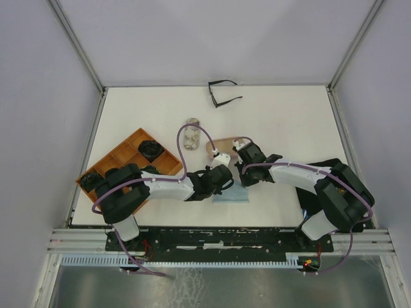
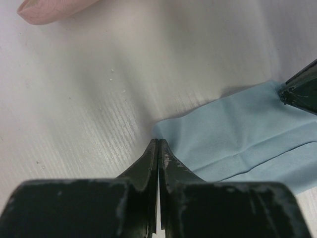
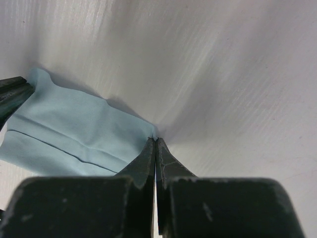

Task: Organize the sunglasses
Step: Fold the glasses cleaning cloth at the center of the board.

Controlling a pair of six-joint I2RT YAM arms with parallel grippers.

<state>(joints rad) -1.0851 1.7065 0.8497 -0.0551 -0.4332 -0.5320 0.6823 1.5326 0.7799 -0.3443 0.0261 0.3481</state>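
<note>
While the left gripper (image 2: 158,144) has its jaws pressed together on one corner of the cloth (image 2: 237,148), the right gripper (image 3: 156,141) pinches another corner just as tightly. Just beyond lie a pink case (image 1: 220,142) and a patterned case (image 1: 191,133). Thin-framed sunglasses (image 1: 223,94) sit at the far edge of the table (image 1: 289,122). Dark pairs (image 1: 151,149) lie in the tray (image 1: 125,154) at left.

Inspection of surroundings: white table (image 1: 289,115), faintly ribbed surface, evenly lit with soft shadows. Plain pale lilac-grey walls (image 1: 212,38) enclose it on the left, far and right sides. Metal posts (image 1: 77,45) stand at both far corners. Aluminium rail (image 1: 70,244) runs along the near edge.
</note>
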